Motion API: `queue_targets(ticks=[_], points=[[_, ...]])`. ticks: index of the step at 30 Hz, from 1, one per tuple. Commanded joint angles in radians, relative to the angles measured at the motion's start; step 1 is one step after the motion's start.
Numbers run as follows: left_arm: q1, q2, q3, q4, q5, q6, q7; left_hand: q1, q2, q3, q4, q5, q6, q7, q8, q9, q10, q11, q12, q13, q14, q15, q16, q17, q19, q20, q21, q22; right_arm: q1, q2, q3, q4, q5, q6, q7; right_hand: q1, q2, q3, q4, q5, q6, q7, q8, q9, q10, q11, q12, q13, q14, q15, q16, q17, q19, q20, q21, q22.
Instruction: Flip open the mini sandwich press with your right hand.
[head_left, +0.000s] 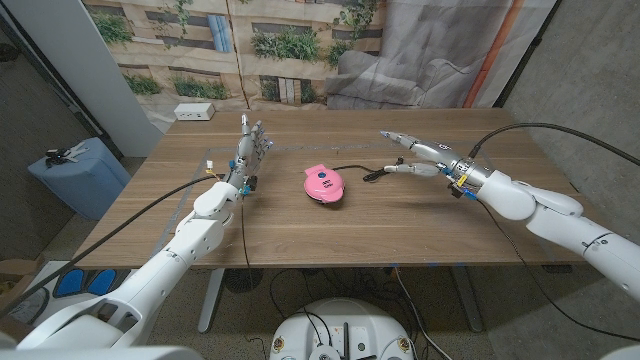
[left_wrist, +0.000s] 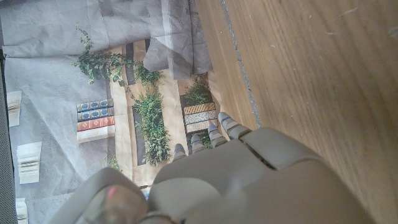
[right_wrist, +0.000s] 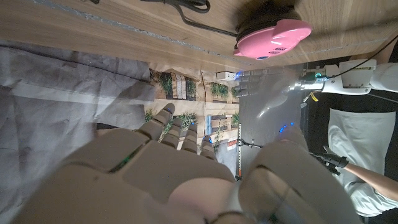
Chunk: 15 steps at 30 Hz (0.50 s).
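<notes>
- Sandwich press (head_left: 322, 185): pink, lid down, on the desk (head_left: 420, 225); near the right hand, toward its fingertip side.
- Right hand (head_left: 425, 157): fingers apart, holding nothing, seemingly above the desk, probably lined up to reach.
- Left hand (head_left: 248, 150): fingers up and spread, holding nothing, waiting to the left of the press.

Left hand (head_left: 250, 150) raised, fingers (head_left: 258, 135) upright and spread, holding nothing. Right hand (head_left: 425, 158) extended sideways, fingers spread, holding nothing.
</notes>
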<state>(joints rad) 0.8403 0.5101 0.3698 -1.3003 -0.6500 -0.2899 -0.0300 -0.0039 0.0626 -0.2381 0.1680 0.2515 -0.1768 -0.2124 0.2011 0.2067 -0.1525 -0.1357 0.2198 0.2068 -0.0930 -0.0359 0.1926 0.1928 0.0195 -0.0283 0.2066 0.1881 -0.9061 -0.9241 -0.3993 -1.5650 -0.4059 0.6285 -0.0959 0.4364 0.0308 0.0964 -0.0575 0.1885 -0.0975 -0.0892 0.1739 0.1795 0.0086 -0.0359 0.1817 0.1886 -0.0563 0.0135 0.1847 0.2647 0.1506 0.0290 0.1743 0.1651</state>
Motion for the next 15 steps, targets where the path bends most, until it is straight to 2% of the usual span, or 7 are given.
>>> queue_targets(ticks=[1, 8, 15], points=[[0.000, 0.001, 0.000, 0.000, 0.000, 0.000, 0.000, 0.000, 0.052, -0.007, 0.001, 0.004, -0.035, -0.008, 0.005, 0.004, -0.006, -0.001, 0.006, 0.002, -0.008, -0.037, 0.003, 0.003, 0.003, -0.003, 0.006, 0.003, -0.105, -0.078, 0.035, -0.213, -0.084, -0.183, -0.005, 0.022, -0.002, 0.005, -0.017, 0.000, -0.019, -0.003, 0.003, 0.002, -0.010, 0.003, 0.003, 0.006, -0.006, 0.017, 0.004, -0.003, 0.002, 0.017, 0.009, 0.003], [0.000, 0.001, 0.000, -0.001, 0.000, 0.000, 0.000, 0.000, 0.052, -0.007, 0.001, 0.004, -0.036, -0.008, 0.004, 0.004, -0.006, 0.000, 0.007, 0.002, -0.008, -0.037, 0.003, 0.003, 0.003, -0.004, 0.006, 0.003, -0.166, -0.107, 0.051, -0.309, -0.131, -0.277, -0.016, 0.038, -0.015, 0.008, -0.037, 0.002, -0.050, -0.003, 0.001, 0.004, -0.022, 0.009, 0.003, 0.007, -0.007, 0.027, 0.007, -0.010, 0.005, 0.023, 0.011, 0.003], [0.000, 0.001, 0.000, -0.001, 0.000, 0.000, 0.000, 0.000, 0.052, -0.007, 0.001, 0.004, -0.037, -0.008, 0.004, 0.004, -0.007, -0.003, 0.006, 0.002, -0.010, -0.036, 0.002, 0.003, 0.001, -0.004, 0.006, 0.003, -0.220, -0.125, 0.056, -0.393, -0.172, -0.376, -0.012, 0.055, -0.020, 0.014, -0.052, 0.005, -0.073, 0.006, 0.001, 0.004, -0.027, 0.010, 0.004, 0.007, -0.013, 0.021, 0.008, -0.015, 0.005, 0.019, 0.011, 0.003]])
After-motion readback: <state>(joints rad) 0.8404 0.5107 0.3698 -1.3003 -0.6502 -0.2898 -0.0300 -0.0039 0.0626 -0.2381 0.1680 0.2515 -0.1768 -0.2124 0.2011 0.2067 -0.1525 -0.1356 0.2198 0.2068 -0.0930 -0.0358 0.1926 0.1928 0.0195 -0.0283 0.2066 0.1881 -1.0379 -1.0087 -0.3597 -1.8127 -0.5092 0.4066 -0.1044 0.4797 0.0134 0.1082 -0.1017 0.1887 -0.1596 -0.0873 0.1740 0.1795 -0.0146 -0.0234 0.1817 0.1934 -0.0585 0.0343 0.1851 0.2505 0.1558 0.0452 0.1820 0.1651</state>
